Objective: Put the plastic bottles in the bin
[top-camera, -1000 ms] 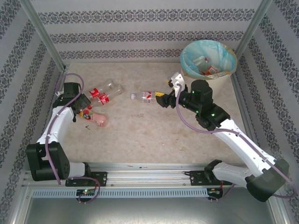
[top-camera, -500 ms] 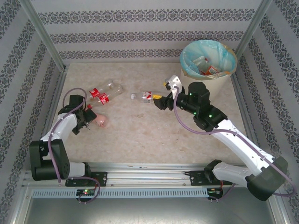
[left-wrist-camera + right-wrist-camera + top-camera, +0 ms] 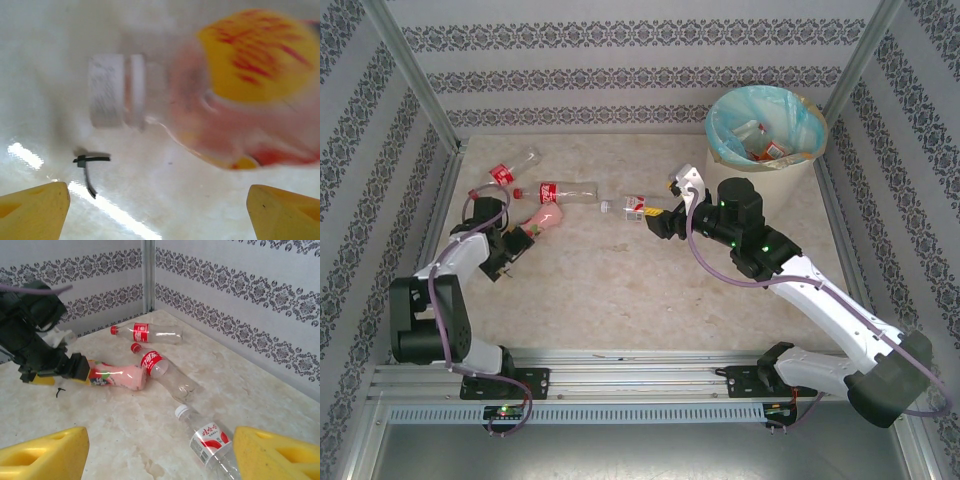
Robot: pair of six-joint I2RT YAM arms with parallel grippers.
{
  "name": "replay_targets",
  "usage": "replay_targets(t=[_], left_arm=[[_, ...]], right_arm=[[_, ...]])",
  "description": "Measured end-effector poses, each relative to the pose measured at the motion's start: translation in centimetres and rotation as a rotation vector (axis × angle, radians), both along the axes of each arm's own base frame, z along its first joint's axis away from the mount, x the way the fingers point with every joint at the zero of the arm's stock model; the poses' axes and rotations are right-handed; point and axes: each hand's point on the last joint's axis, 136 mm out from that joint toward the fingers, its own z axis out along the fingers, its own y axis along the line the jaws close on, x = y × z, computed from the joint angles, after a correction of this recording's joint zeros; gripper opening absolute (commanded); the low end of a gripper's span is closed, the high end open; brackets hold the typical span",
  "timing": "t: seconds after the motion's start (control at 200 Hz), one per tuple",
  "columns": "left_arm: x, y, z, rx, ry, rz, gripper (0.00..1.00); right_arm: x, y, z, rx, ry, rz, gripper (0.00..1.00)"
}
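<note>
A pink bottle point(image 3: 544, 217) with a yellow label point(image 3: 255, 55) and a white cap lies just ahead of my left gripper point(image 3: 517, 241), outside its fingers. That gripper point(image 3: 159, 212) is open, with bare table between its yellow fingers point(image 3: 35, 210). Two clear red-labelled bottles lie beyond, one point(image 3: 510, 168) at far left and one point(image 3: 567, 190) nearer the middle. A white-capped bottle with a red and white label point(image 3: 209, 439) lies right in front of my right gripper point(image 3: 160, 457), which is open. The bin point(image 3: 720, 150) stands at the back right with bottles inside.
A small black zip tie point(image 3: 88, 167) lies on the table near my left fingers. Patterned walls enclose the table on three sides, with metal posts point(image 3: 412, 80) at the back corners. The left arm point(image 3: 30, 335) shows behind the pink bottle in the right wrist view.
The two red-labelled bottles have been knocked apart, one toward the far left and one toward the middle. The pink bottle has shifted away from me. My right gripper has edged left toward the white-capped bottle.
</note>
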Motion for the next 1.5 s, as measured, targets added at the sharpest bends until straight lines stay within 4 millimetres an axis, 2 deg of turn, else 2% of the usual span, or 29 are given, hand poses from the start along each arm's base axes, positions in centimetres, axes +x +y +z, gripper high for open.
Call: replay_targets(t=[0.205, 0.29, 0.365, 0.455, 0.49, 0.535, 0.575, 0.699, 0.764, 0.849, 0.944, 1.124, 1.189, 1.299, 1.429, 1.499], left_arm=[[3.3, 1.7, 7.6, 0.127, -0.176, -0.044, 0.92], [5.8, 3.1, 10.9, 0.219, -0.232, -0.080, 0.92], [10.5, 4.8, 13.9, 0.296, -0.262, -0.112, 0.93], [18.9, 7.2, 17.4, 0.376, -0.324, -0.132, 0.92], [21.6, 8.0, 18.0, 0.401, -0.349, -0.137, 0.92], [24.5, 8.8, 17.6, 0.428, -0.356, -0.151, 0.92], [26.2, 9.4, 16.7, 0.439, -0.338, -0.165, 0.92], [30.1, 10.9, 13.3, 0.457, -0.298, -0.194, 0.91], [31.1, 11.6, 11.3, 0.453, -0.286, -0.208, 0.92], [31.3, 12.6, 8.8, 0.430, -0.261, -0.224, 0.92], [31.8, 14.6, 7.5, 0.419, -0.275, -0.205, 0.91], [33.0, 18.8, 6.9, 0.443, -0.354, -0.143, 0.92], [33.4, 19.8, 7.0, 0.455, -0.379, -0.128, 0.93], [34.2, 20.1, 7.8, 0.470, -0.429, -0.112, 0.93], [35.7, 19.6, 9.2, 0.459, -0.519, -0.096, 0.94], [36.3, 19.6, 9.4, 0.456, -0.553, -0.086, 0.95]], right_arm=[[0.2, 0.2, -0.6, -0.007, 0.014, 0.000, 0.76], [0.5, 0.3, -1.1, -0.015, 0.026, 0.000, 0.76], [0.8, 0.6, -1.8, -0.025, 0.042, 0.000, 0.76], [1.4, 1.0, -2.6, -0.039, 0.063, -0.001, 0.76], [1.7, 1.1, -2.8, -0.044, 0.069, 0.000, 0.76], [1.9, 1.3, -3.2, -0.050, 0.078, -0.001, 0.76], [2.2, 1.5, -3.5, -0.056, 0.087, -0.002, 0.76], [3.2, 2.2, -4.4, -0.072, 0.115, -0.003, 0.76], [3.7, 2.5, -5.1, -0.076, 0.137, -0.004, 0.75], [4.2, 3.0, -6.2, -0.081, 0.171, -0.005, 0.75], [4.6, 3.7, -7.3, -0.085, 0.212, -0.002, 0.74], [4.7, 4.8, -8.3, -0.081, 0.266, 0.012, 0.74], [4.5, 5.1, -8.6, -0.077, 0.281, 0.015, 0.74], [4.3, 5.7, -9.1, -0.073, 0.307, 0.021, 0.74], [4.1, 6.4, -9.8, -0.072, 0.337, 0.028, 0.73], [4.2, 6.9, -10.0, -0.070, 0.349, 0.031, 0.73]])
